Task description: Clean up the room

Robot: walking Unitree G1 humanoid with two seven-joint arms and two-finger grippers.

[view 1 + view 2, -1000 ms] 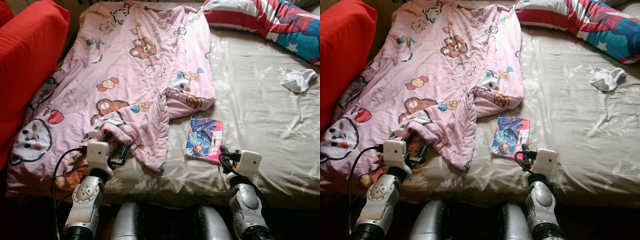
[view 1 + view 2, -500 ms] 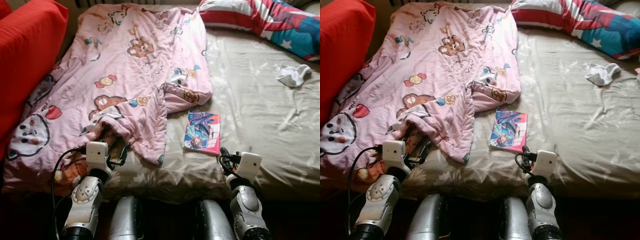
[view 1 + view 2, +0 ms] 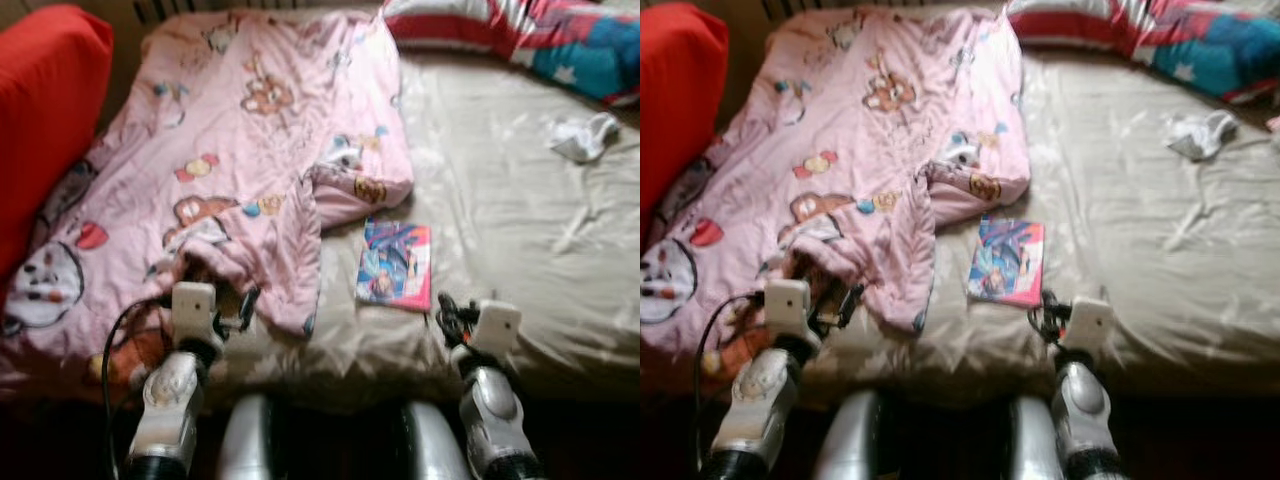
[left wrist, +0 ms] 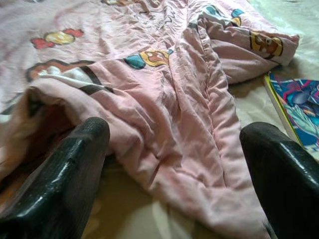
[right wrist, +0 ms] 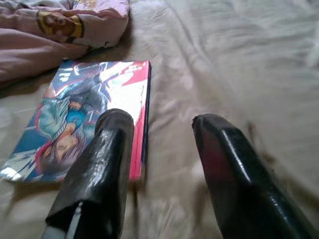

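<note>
On the bed, near its front edge, we see a book lying flat on the beige sheet, its bright pink and blue cover up. It lies just beside the folded-over corner of a pink quilt printed with bears and sweets, which covers the left half of the bed and hangs rumpled toward the front edge.

Our right tool hovers low over the sheet just short of the book, with its two black fingers apart and holding nothing; in the right wrist view one finger overlaps the book's near corner, though we cannot tell whether it touches. From the head views the right tool sits just below and to the right of the book.

Our left tool is at the quilt's front hem, fingers spread wide, with a fold of the pink quilt lying between them but not gripped. In the head views the left tool rests at the bunched edge of the quilt.

Farther out, a small white cloth lies crumpled on the sheet toward the far right, well apart from the book. A striped red, white and blue pillow lies across the head of the bed. A red cushion stands along the left side of the bed, beside the quilt. The head views are somewhat blurred.
</note>
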